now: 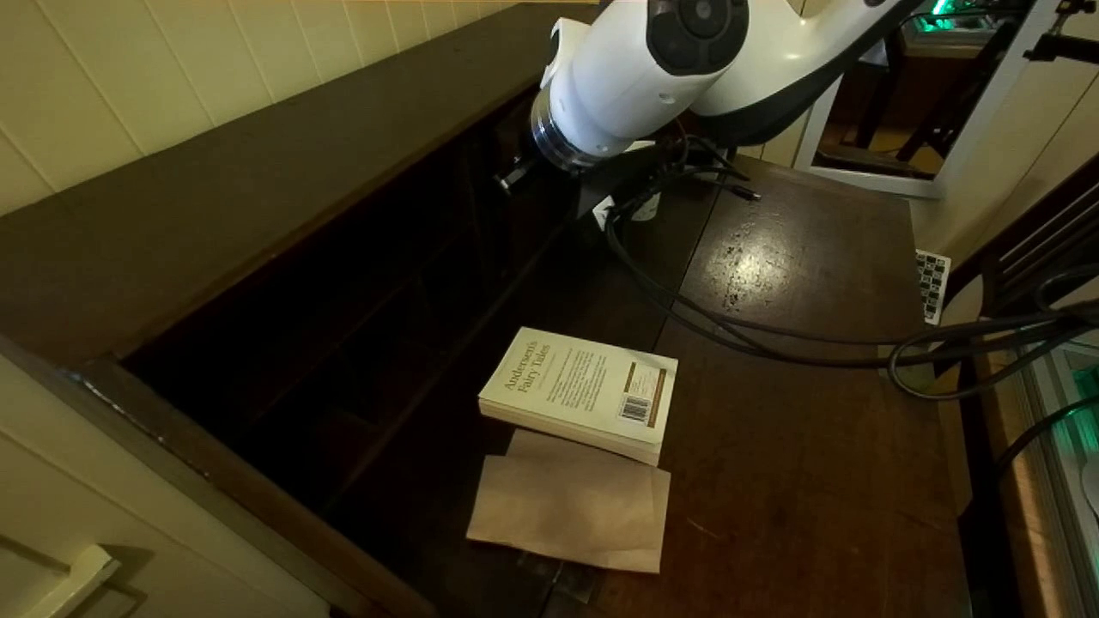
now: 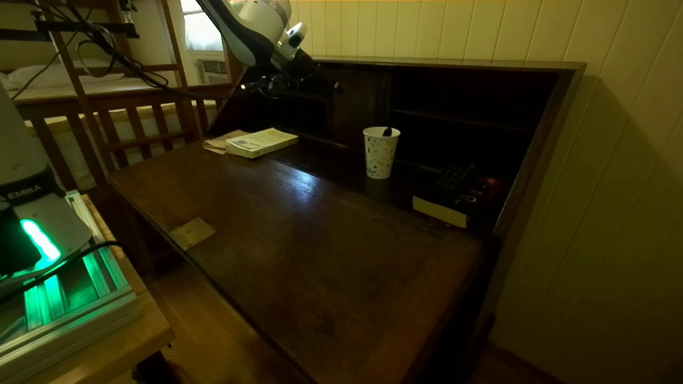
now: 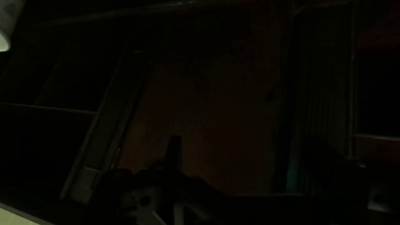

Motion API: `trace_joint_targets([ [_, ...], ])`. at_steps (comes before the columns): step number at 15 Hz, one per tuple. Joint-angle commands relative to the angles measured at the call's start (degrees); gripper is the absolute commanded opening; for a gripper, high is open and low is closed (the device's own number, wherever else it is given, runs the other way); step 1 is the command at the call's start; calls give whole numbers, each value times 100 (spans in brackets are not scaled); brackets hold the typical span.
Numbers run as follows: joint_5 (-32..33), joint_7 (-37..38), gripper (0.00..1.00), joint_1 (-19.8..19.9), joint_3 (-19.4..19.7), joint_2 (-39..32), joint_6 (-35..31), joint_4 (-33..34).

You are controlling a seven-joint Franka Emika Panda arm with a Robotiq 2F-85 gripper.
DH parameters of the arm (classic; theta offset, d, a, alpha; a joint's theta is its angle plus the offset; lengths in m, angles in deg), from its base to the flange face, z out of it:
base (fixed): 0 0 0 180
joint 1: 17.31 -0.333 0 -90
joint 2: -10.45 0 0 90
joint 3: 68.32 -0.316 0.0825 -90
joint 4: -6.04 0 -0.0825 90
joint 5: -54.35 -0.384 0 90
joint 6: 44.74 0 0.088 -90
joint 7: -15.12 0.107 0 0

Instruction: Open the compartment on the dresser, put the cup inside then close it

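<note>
The dresser has a glossy dark top and dark pigeonholes along its back; it shows in both exterior views. The white cup with dark marks stands upright before the pigeonholes, with something dark in its mouth. Its edge shows at the wrist view's top left. A flat reddish-brown panel between narrow uprights looks like the compartment's front; it seems shut, but it is very dark. My gripper is open and empty, its fingers spread before this panel's lower part. In an exterior view the gripper is near the pigeonholes' upper part.
A white book lies beside brown paper on the dresser top. A black book lies at the other end, past the cup. Black cables hang from the arm across the top. The dresser's upper ledge overhangs the pigeonholes.
</note>
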Motion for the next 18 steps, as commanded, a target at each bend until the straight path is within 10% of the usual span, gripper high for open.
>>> trace_joint_targets([
  [1,189,217,100,10,19,-98,14,134],
  [18,-380,-313,100,39,77,-12,280,-33],
])
